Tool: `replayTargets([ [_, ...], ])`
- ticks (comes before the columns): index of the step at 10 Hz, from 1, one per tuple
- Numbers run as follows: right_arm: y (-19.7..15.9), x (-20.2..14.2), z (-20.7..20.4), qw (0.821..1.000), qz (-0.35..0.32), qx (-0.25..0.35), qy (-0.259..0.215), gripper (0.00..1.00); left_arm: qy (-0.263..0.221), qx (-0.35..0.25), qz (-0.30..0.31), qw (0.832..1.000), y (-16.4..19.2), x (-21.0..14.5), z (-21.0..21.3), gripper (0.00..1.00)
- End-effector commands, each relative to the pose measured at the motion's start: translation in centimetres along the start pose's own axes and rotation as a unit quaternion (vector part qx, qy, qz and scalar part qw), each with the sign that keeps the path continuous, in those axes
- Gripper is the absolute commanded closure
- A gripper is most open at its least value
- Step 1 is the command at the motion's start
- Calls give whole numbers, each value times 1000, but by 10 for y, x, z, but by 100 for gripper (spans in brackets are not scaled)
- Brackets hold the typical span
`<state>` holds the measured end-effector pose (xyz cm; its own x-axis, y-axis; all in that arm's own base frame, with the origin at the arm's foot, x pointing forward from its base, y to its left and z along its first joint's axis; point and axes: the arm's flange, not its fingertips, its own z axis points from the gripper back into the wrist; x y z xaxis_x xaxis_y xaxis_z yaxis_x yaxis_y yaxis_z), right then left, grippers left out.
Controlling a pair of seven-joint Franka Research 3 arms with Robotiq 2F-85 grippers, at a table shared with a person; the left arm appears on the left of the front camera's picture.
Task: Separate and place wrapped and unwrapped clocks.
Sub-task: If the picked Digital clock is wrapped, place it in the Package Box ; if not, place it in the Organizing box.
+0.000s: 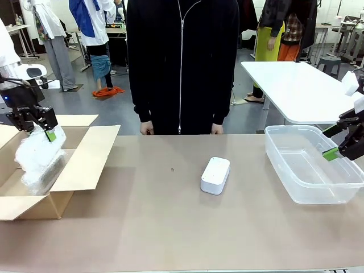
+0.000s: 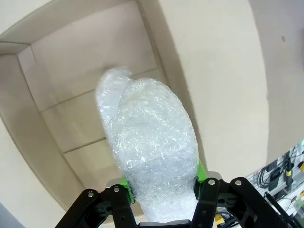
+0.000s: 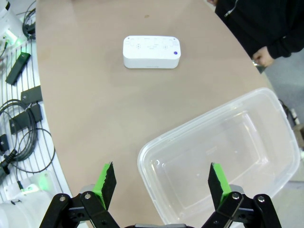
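Note:
My left gripper [image 1: 46,134] is shut on a clock wrapped in bubble wrap [image 1: 38,160] and holds it over the open brown cardboard box [image 1: 85,156]. In the left wrist view the wrapped clock [image 2: 149,152] hangs between the green pads [image 2: 202,173] above the box floor [image 2: 71,90]. The bare white clock [image 1: 215,174] lies flat at the table's middle. My right gripper [image 1: 333,142] hangs open over the clear plastic tub [image 1: 284,170], with nothing between its fingers. The right wrist view shows the bare clock [image 3: 151,52] farther off. A second wrapped clock is hidden or out of view.
A person in a black zipped jacket [image 1: 182,62] stands at the far edge, hands [image 1: 147,128] resting near the table. The tub [image 3: 142,164] looks bare inside. Box flaps [image 1: 94,145] spread over the table's left part. Cables [image 3: 23,118] lie off the table edge.

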<state>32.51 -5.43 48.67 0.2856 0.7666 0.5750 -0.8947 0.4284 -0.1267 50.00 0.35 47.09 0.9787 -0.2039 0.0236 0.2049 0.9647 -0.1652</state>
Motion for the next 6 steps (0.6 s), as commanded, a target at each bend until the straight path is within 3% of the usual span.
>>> replayTargets([
  [1,-2,-1,-3,1000,4,8,-17,0,-18,-26,4,1000,10,16,-12,47],
  [6,-2,-1,-3,1000,4,8,-17,0,4,-42,11,999,15,30,-33,47],
])
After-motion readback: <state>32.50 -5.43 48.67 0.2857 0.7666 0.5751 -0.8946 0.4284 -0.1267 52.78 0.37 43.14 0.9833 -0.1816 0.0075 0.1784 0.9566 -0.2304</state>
